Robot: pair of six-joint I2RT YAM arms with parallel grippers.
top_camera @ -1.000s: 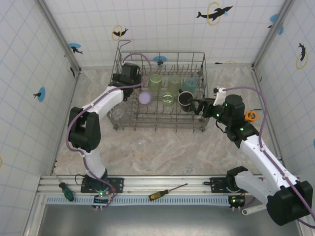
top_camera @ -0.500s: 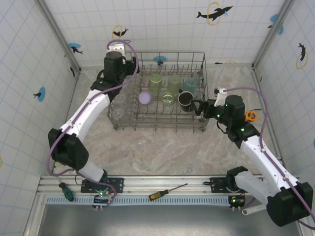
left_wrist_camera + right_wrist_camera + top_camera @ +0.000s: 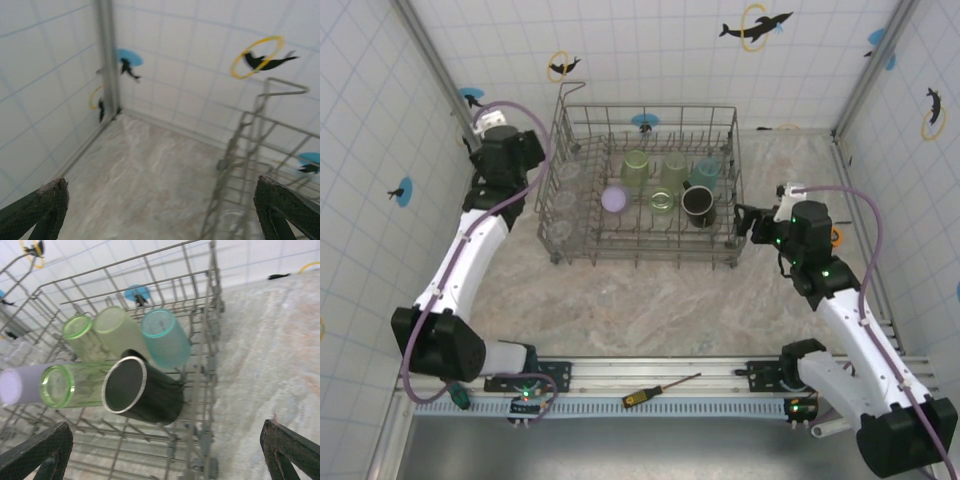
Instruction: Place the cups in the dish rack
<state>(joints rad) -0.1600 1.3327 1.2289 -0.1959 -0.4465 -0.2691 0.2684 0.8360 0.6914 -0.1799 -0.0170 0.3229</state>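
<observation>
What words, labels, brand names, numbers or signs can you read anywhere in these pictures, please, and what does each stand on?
No readable text anywhere.
On the wall decals: dolphin silhouettes with yellow rings or blue discs, pictures only, no lettering.
On the cups and the dish rack: no print visible.
On the screwdriver: handle too small to tell any marking.

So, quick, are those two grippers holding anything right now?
Left gripper: open, empty, outside the dish rack.
Right gripper: open, empty, facing the black mug.
</observation>
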